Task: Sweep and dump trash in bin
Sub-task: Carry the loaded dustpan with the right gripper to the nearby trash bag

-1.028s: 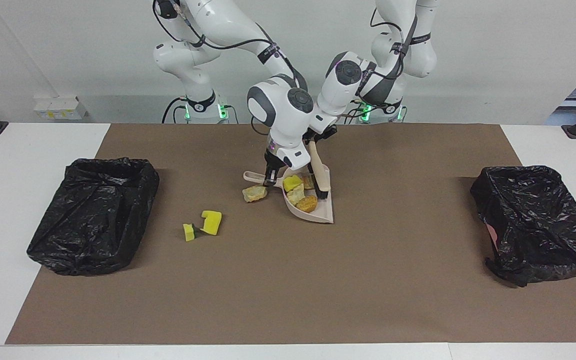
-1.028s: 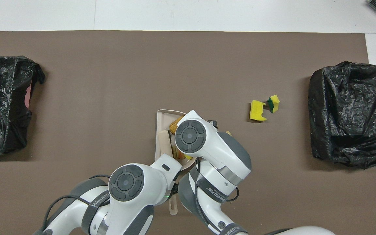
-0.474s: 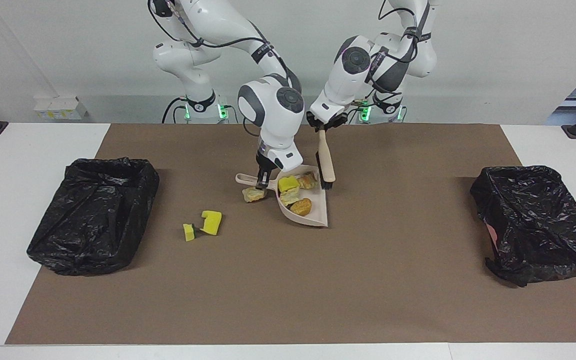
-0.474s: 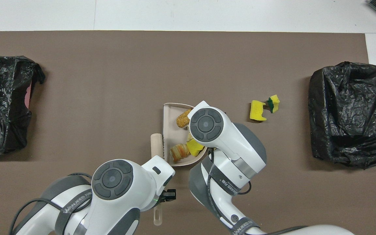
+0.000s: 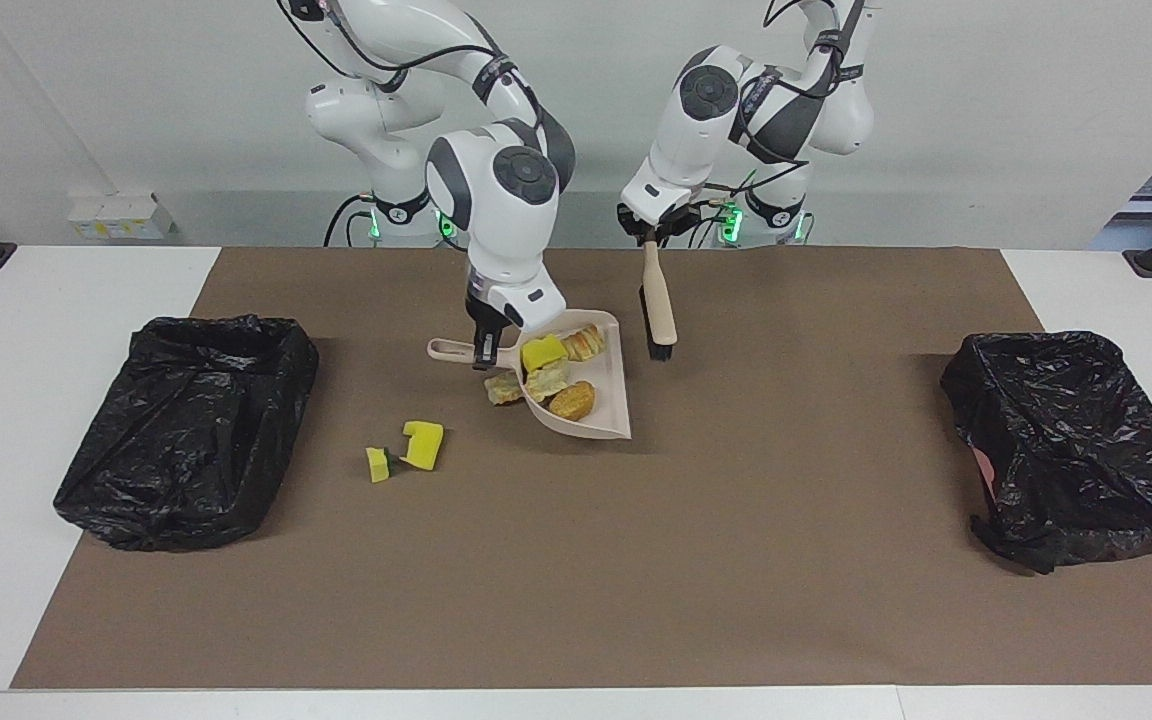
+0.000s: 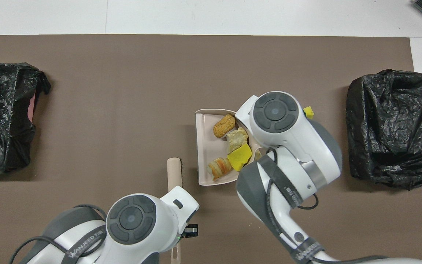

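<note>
Plainly, the main danger is spillage: the dustpan (image 5: 591, 395) hangs in the air with four scraps (image 5: 556, 375) heaped loose toward its handle end, and any tilt of its open lip downward, or a jerk on the way to a bin (image 5: 186, 425), would likely roll them back onto the brown mat (image 5: 736, 560); a second risk, as I judge it, is leaving pieces unswept.

One tan lump (image 5: 502, 388) lies on the mat under the pan's raised edge, and two yellow sponge bits (image 5: 406, 450) lie on the mat toward the right arm's end, between the pan and that bin; all three are outside the pan.

The right gripper (image 5: 482, 354) is pinched on the dustpan's handle (image 5: 451, 350), so the collected scraps sit just beside its jaws, not between them; the stray lump lies just below and apart.

The left gripper (image 5: 648, 235) is clamped on the top of the brush (image 5: 658, 305), which hangs bristles down above the mat beside the pan, touching no scrap; a second bin (image 5: 1066, 445) stands at the left arm's end.
</note>
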